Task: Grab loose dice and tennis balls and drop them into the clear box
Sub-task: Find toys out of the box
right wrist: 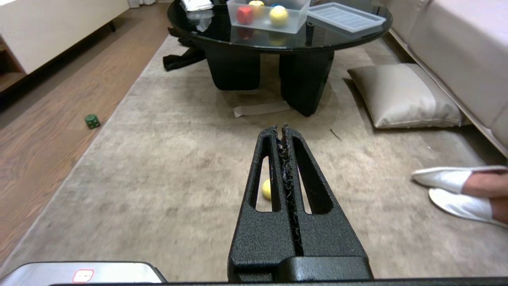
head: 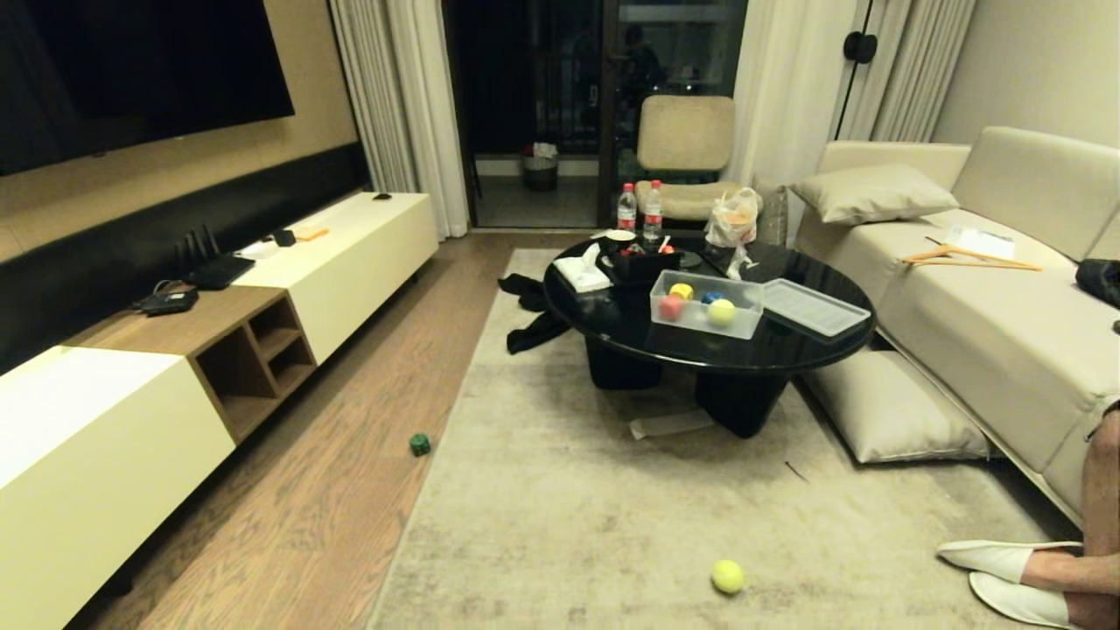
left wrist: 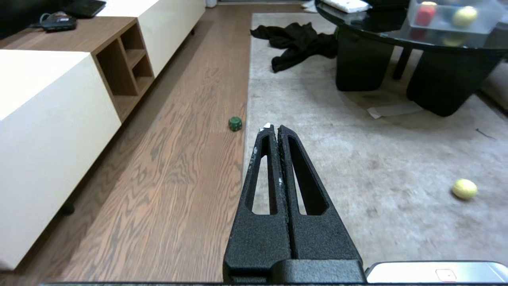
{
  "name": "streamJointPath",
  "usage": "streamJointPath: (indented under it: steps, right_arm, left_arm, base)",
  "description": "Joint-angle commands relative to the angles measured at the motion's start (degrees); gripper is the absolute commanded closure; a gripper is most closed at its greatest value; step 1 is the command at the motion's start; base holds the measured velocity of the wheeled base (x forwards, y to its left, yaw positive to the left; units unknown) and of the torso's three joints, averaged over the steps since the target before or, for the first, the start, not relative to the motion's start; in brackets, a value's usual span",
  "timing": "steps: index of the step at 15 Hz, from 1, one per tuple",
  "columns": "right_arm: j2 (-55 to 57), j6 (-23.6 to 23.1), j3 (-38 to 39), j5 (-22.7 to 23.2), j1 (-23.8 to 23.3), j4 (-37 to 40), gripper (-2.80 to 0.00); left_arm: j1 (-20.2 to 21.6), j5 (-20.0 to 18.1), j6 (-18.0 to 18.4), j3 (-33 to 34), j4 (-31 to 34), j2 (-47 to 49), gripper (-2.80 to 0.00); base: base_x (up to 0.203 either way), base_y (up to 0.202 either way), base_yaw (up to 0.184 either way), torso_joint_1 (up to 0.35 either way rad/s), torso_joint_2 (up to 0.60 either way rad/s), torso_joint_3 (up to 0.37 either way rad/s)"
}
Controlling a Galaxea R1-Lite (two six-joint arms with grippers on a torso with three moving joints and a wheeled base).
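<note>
A green die (head: 420, 444) lay loose on the wood floor (head: 324, 516) just off the edge of the pale rug (head: 595, 507), and one tennis ball (head: 727, 577) sat on the rug nearer the robot. The clear box (head: 705, 304) stood open on the round black table (head: 639, 337), holding a red die (head: 670, 306), a yellow die (head: 681, 290), something blue and a second tennis ball (head: 721, 311); its lid (head: 814, 307) rested beside it.

Dark clothing (head: 534, 319) and a sheet of paper (head: 671, 423) lay by the table's legs, with a floor cushion (head: 892, 407) against the sofa (head: 1006, 289). A seated person's slippered feet (head: 1006, 573) reached onto the rug on the right.

The left tool (left wrist: 273, 128) and right tool (right wrist: 280, 129) were both pressed together, holding nothing, above the floor. A low media cabinet (head: 114, 420) lined the left wall.
</note>
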Motion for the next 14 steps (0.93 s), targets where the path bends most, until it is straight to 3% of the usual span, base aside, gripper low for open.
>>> streamJointPath:
  steps: [1,9,14]
  right_arm:
    - [0.09,-0.11,-0.04,0.0,0.01,0.11,0.0]
    - [0.09,-0.2,-0.09,0.0,0.01,0.24,0.0]
    - [0.09,-0.02,-0.09,0.0,0.01,0.24,0.0]
  left_arm:
    - [0.0,-0.01,-0.1,0.07,-0.09,-0.02,0.0]
    - [0.0,0.07,-0.19,0.09,-0.23,-0.02,0.0]
    - [0.0,0.07,-0.07,0.09,-0.3,-0.02,0.0]
  base:
    - [-0.231,0.0,0.02,0.004,0.0,-0.001]
    - [-0.191,0.0,0.005,0.003,0.0,0.004]
    - [0.0,0.0,0.0,0.0,0.0,0.0]
